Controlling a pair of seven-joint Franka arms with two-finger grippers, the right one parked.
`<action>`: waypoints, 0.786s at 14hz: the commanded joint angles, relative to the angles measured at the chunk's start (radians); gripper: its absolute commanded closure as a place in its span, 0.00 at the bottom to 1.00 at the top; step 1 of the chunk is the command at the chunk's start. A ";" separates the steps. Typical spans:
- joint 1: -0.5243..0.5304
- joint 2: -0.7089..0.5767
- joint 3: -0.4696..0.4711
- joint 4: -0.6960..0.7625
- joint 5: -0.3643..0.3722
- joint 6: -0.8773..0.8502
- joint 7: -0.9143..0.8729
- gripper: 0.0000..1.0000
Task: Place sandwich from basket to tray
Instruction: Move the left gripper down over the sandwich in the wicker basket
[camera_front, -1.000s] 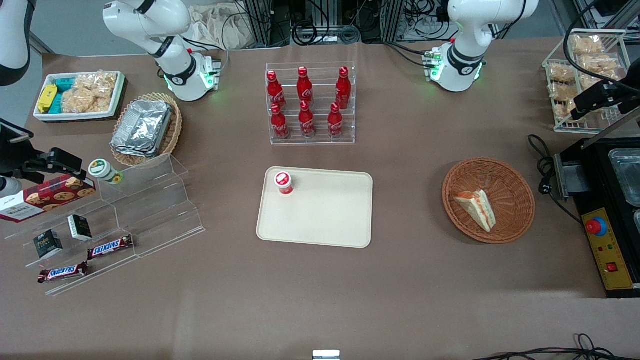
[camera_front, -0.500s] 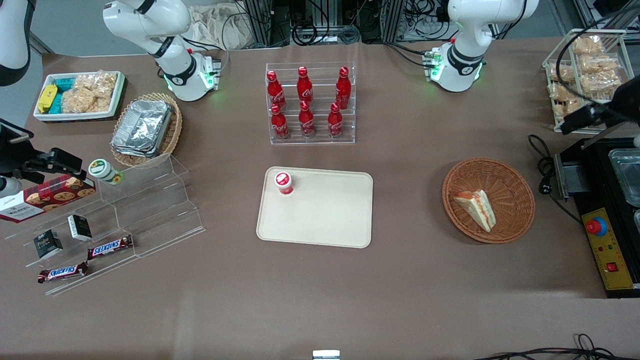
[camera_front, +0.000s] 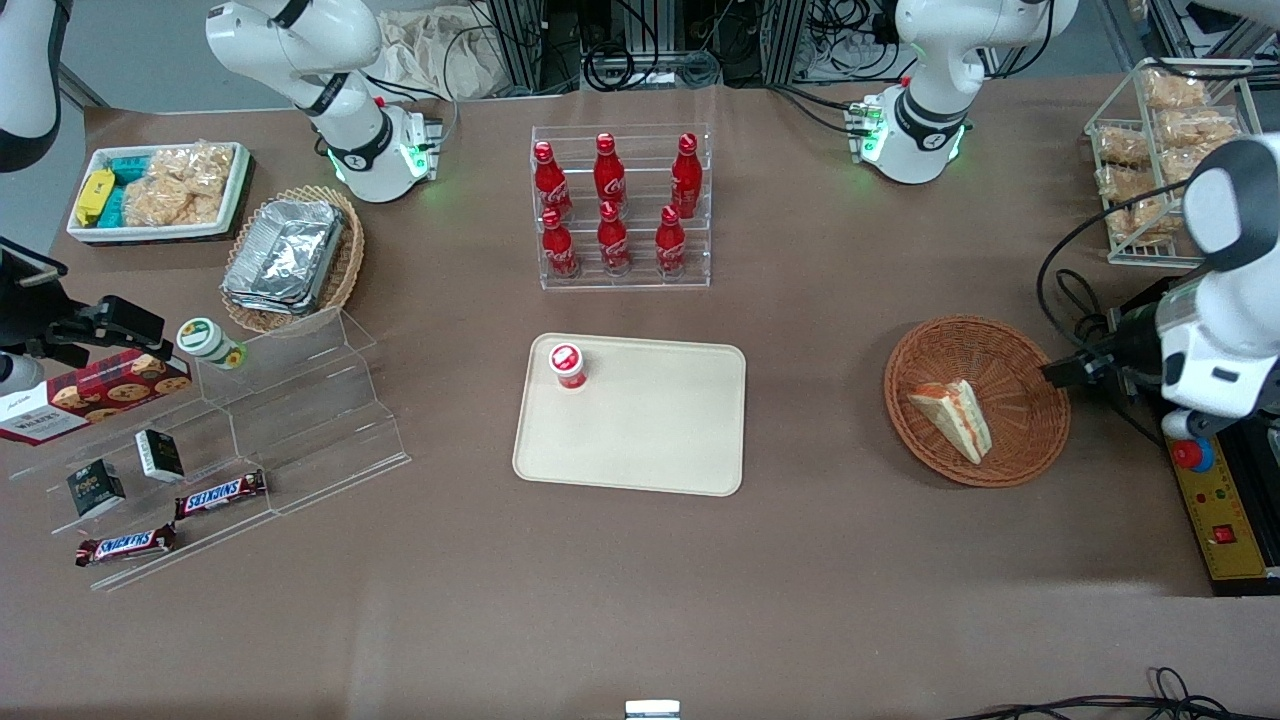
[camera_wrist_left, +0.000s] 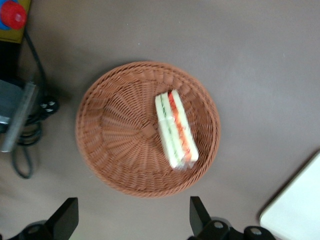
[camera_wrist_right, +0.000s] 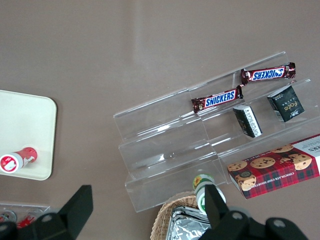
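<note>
The sandwich, a white wedge with orange and green filling, lies in the round reddish-brown wicker basket. My left gripper hangs open above the table, just off the basket's rim toward the working arm's end, with nothing between its fingers. The cream tray lies at the table's middle, toward the parked arm from the basket. A small red-capped cup stands on one corner of the tray.
A black machine with a red button and its cable sit close beside the basket. A wire rack of bagged snacks stands farther from the camera. A rack of red bottles stands farther from the camera than the tray.
The left arm has swung down from near the wire rack to the basket's rim, nearer the camera. The sandwich and basket have not moved.
</note>
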 joint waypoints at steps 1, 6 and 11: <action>-0.037 0.044 -0.001 -0.043 -0.014 0.105 -0.124 0.00; -0.074 0.084 -0.002 -0.182 -0.014 0.313 -0.195 0.00; -0.092 0.107 -0.002 -0.282 -0.014 0.458 -0.208 0.00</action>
